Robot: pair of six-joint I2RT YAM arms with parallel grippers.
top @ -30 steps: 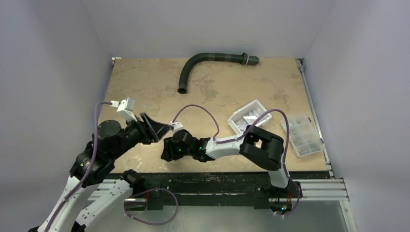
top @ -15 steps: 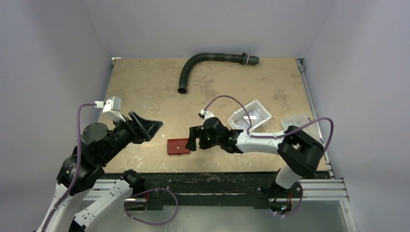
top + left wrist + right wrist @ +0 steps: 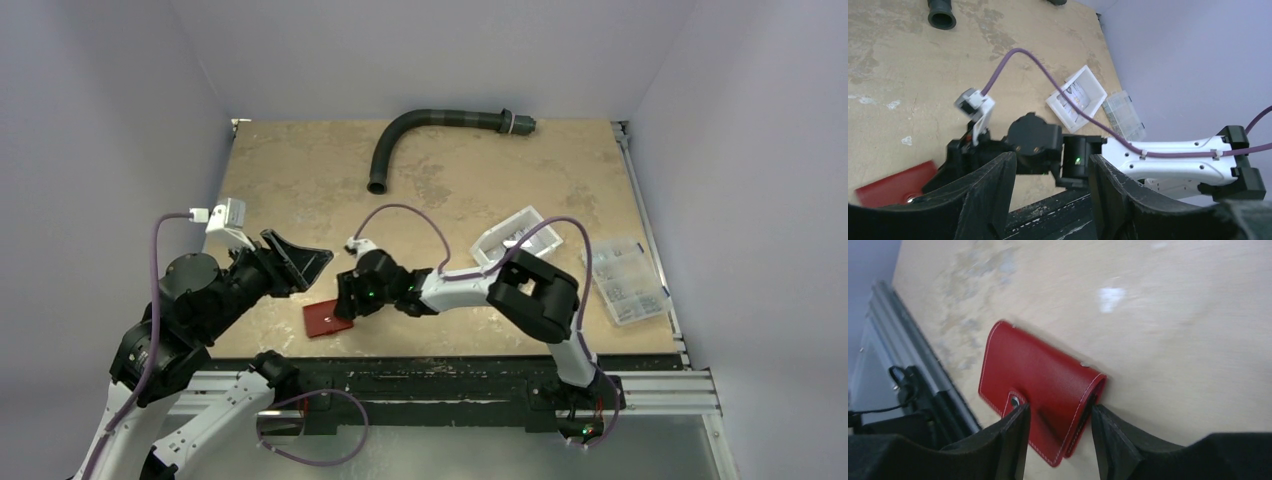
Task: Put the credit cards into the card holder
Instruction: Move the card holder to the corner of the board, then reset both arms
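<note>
The dark-red card holder (image 3: pixel 322 319) lies closed on the table near the front edge; it also shows in the right wrist view (image 3: pixel 1043 375) and the left wrist view (image 3: pixel 890 186). My right gripper (image 3: pixel 343 304) is low over it, jaws open. In the right wrist view (image 3: pixel 1058 412) one finger lies over the snap tab and the other is at the holder's short end. The pale credit cards (image 3: pixel 517 241) lie in the white bin (image 3: pixel 492 259), also in the left wrist view (image 3: pixel 1079 94). My left gripper (image 3: pixel 297 262) is open and empty, raised left of the card holder.
A clear compartmented box (image 3: pixel 626 281) sits at the right edge. A dark curved hose (image 3: pixel 425 127) lies at the back. The black front rail (image 3: pixel 430 375) runs just below the card holder.
My right gripper drew back to the right, uncovering the card holder, then came left again onto it. The card holder slid left toward the front edge. My left arm pulled back slightly.
</note>
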